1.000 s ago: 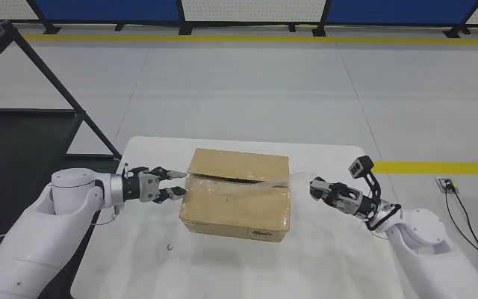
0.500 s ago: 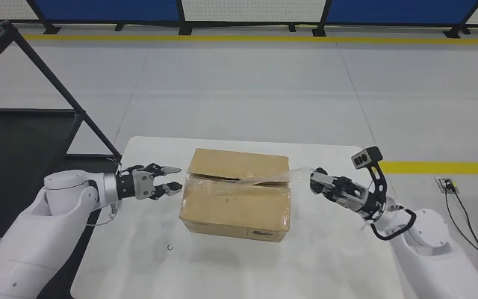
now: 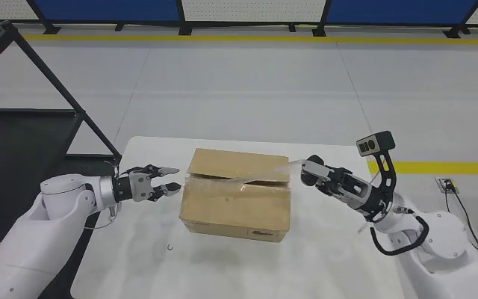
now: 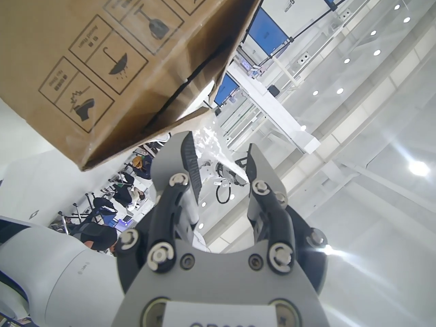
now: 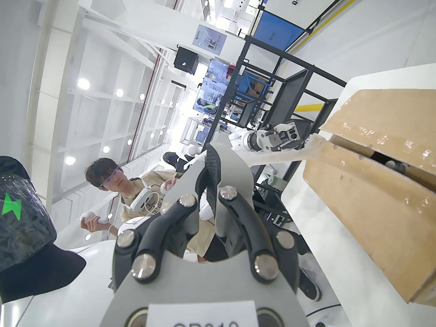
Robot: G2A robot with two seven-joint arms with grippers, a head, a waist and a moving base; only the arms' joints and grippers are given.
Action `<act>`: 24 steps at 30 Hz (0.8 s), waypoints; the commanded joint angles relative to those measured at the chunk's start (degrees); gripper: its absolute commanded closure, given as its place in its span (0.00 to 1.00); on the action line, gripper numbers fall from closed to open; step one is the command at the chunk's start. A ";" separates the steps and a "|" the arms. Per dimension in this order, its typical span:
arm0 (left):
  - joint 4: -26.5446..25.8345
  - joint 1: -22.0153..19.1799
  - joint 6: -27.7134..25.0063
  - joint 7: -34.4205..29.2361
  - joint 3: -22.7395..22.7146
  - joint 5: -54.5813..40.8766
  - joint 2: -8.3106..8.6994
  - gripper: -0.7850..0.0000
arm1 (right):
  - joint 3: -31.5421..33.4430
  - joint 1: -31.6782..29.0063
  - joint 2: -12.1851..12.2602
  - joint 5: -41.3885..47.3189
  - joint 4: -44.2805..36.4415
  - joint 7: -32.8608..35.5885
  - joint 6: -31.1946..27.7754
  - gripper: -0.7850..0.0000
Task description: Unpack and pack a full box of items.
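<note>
White surface (image 3: 134, 258) on pale grey floor (image 3: 246, 82). Blue panels (image 3: 104, 9) and yellow floor line (image 3: 224, 37) at 12 o'clock, black metal frame (image 3: 52, 82) at 10.

Brown cardboard box (image 3: 235, 205) at surface centre, long axis 9-to-3, top seam slightly gapped.

Left gripper (image 3: 176, 179) just beside box's 9 o'clock end, not touching. Jaws spread open, empty.

Right gripper (image 3: 306, 168) off box's 3 o'clock end. Jaws closed, pinching clear tape strip (image 3: 272, 175), which stretches from top seam to jaws.

Brown box (image 3: 235, 209), seemingly clear tape (image 3: 291, 166)
</note>
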 commanded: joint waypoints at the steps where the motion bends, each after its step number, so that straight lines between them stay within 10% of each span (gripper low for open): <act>1: -0.04 0.28 -0.10 -0.22 -0.26 0.01 0.03 0.57 | -0.02 0.19 -0.07 -0.64 -1.59 -1.24 1.32 1.00; 16: 0.42 3.64 3.47 -6.87 -3.07 -4.93 0.52 0.52 | -1.93 4.49 -0.82 -3.35 -5.50 -5.04 7.78 1.00; 17: 0.62 3.81 4.10 -6.56 -3.17 -5.17 0.54 0.48 | -2.03 4.83 -0.77 -4.25 -5.41 -4.40 9.07 1.00; 18: 0.89 4.01 5.26 -6.25 -3.15 -5.65 0.53 0.04 | -2.03 4.83 -0.77 -4.25 -5.41 -4.40 9.07 1.00; 24: 0.89 4.01 5.26 -6.25 -3.15 -5.65 0.53 0.00 | -2.03 4.83 -0.77 -4.25 -5.41 -4.40 9.07 1.00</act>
